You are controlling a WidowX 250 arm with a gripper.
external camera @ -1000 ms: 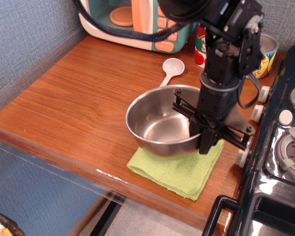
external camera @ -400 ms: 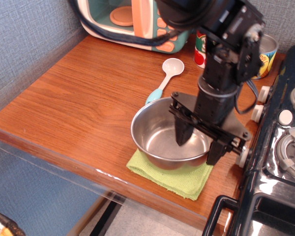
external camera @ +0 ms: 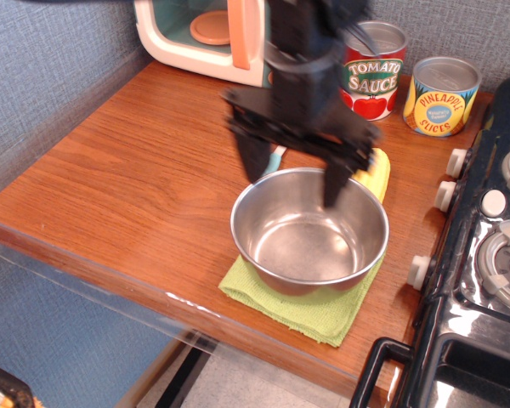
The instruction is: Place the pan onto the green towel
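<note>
Steel pan sits on the green towel, gripper spread open above it.

The pan (external camera: 309, 231) rests upright on the green towel (external camera: 310, 302), near the front edge of the brown wooden countertop (external camera: 127, 178); towel corners show at 7 and 5 o'clock of the pan. The gripper (external camera: 294, 177), blurred, hangs over the pan's far rim at 12 o'clock, its two fingers wide apart and holding nothing. A yellow corn cob (external camera: 375, 168) lies just beyond the pan at 1 o'clock. A tomato sauce can (external camera: 372, 68) and a pineapple slices can (external camera: 441, 94) stand farther back. A toy microwave (external camera: 206, 34) sits at 11 o'clock, a black stove (external camera: 484, 280) at 3 o'clock. Grey-blue textured walls (external camera: 42, 68) enclose the counter.
</note>
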